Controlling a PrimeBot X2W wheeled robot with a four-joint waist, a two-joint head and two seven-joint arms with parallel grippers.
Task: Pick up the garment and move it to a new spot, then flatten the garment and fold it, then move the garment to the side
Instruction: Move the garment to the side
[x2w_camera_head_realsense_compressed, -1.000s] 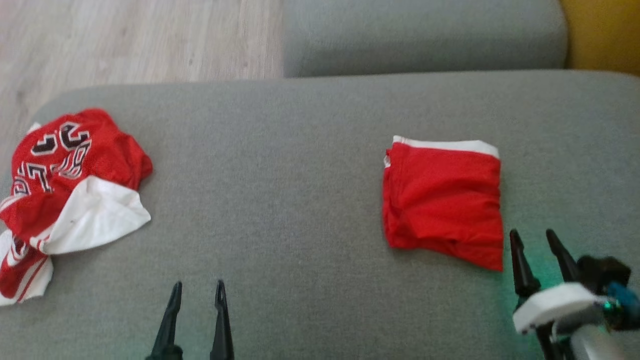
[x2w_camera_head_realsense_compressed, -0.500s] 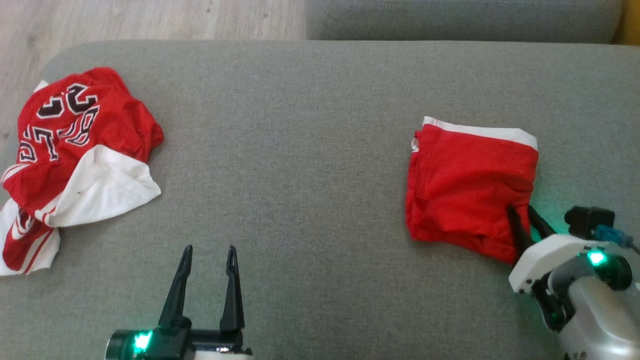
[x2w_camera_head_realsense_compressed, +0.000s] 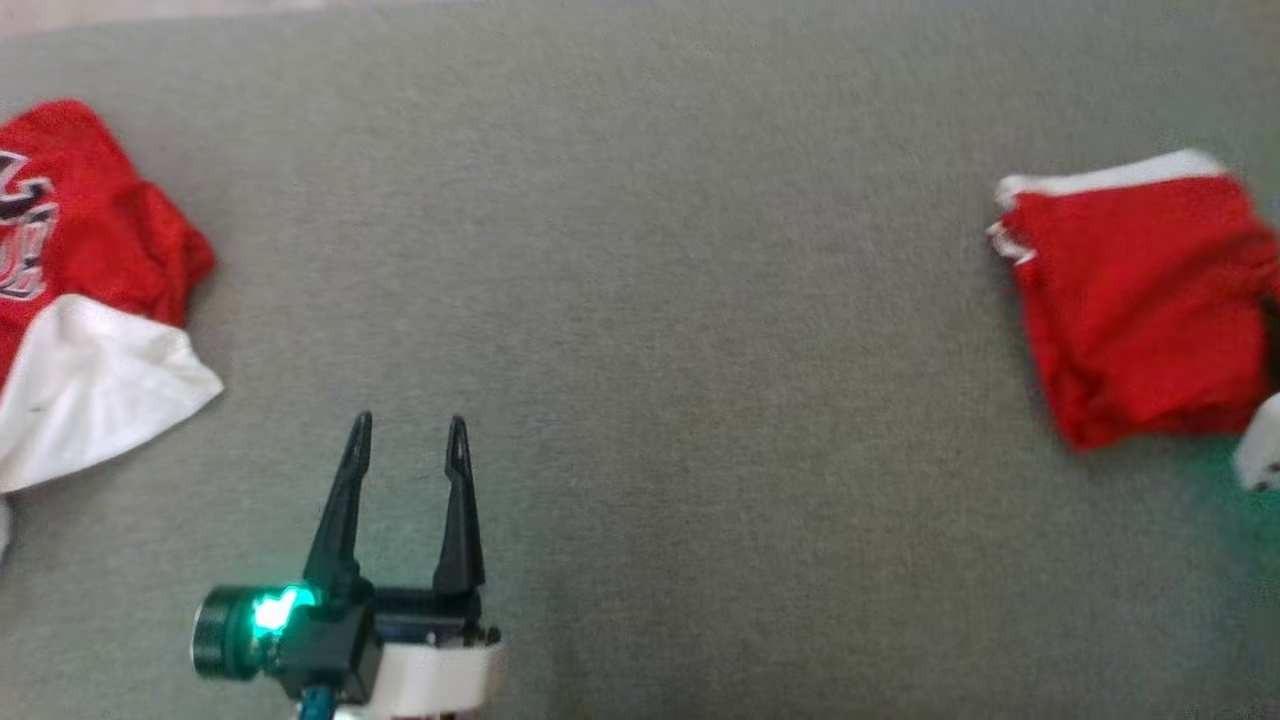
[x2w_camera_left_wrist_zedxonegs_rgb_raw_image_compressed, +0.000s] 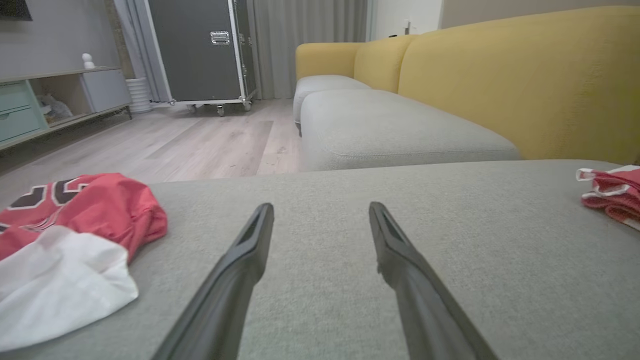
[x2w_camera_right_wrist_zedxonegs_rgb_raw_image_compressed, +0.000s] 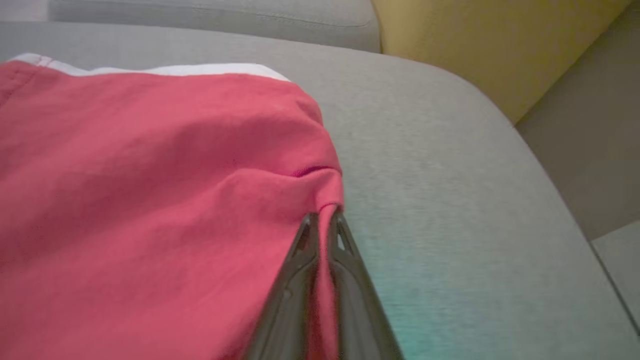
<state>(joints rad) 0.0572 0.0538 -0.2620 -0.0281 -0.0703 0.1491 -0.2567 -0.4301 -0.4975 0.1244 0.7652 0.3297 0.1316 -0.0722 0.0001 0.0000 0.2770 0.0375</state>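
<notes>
The garment (x2w_camera_head_realsense_compressed: 1130, 300), red and folded into a blocky, four-sided pad, lies on the grey cushion (x2w_camera_head_realsense_compressed: 640, 250) at the far right of the head view, partly cut off by the picture's edge. Its white band (x2w_camera_head_realsense_compressed: 1110, 178) runs along the side farthest from the robot, tilted so that its right end sits farther away than its left, and the red body stretches from that band back toward the robot. The long axis probably runs near to far, though with the right side out of frame this is not certain. In the right wrist view the right gripper (x2w_camera_right_wrist_zedxonegs_rgb_raw_image_compressed: 324, 220) is closed, its two dark fingers pinched together on a raised fold of red cloth at the garment's (x2w_camera_right_wrist_zedxonegs_rgb_raw_image_compressed: 150, 200) right edge, with bare cushion just beside it. The left gripper (x2w_camera_head_realsense_compressed: 405, 435) hovers low over the cushion well to the left of the garment, fingers spread apart and holding nothing; its own wrist view shows the gap between them (x2w_camera_left_wrist_zedxonegs_rgb_raw_image_compressed: 321, 207) over bare grey fabric. A crumpled red and white jersey (x2w_camera_head_realsense_compressed: 90, 300) with dark lettering sits at the cushion's left end, well apart from the garment. Beyond the cushion the left wrist view shows a yellow backrest (x2w_camera_left_wrist_zedxonegs_rgb_raw_image_compressed: 500, 75) and a wooden floor (x2w_camera_left_wrist_zedxonegs_rgb_raw_image_compressed: 200, 140).
</notes>
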